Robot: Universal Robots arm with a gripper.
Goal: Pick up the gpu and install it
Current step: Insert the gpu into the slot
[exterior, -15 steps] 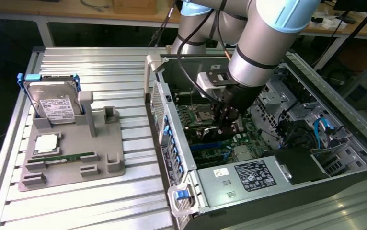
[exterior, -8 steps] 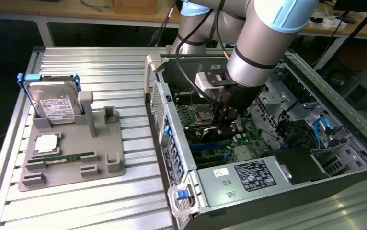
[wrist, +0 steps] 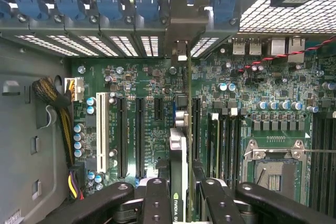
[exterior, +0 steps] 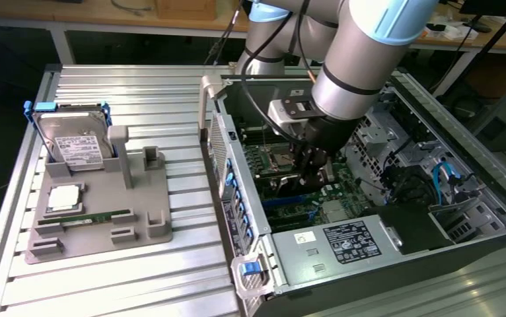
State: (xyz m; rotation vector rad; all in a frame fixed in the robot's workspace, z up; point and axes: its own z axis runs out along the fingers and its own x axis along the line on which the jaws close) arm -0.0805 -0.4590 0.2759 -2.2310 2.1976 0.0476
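I have the graphics card (wrist: 179, 145) pinched edge-on in the claw (wrist: 181, 195), standing over the green board (wrist: 142, 82) inside the computer case (exterior: 235, 191), middle of the exterior view; pickup looks done, but I can't tell whether it's fully seated in its slot

Nvidia eye logo printed on the edge of the gpu (wrist: 179, 148), wrist view. Hard drive label (exterior: 76, 150) and power supply sticker (exterior: 352, 241): print too small to read.
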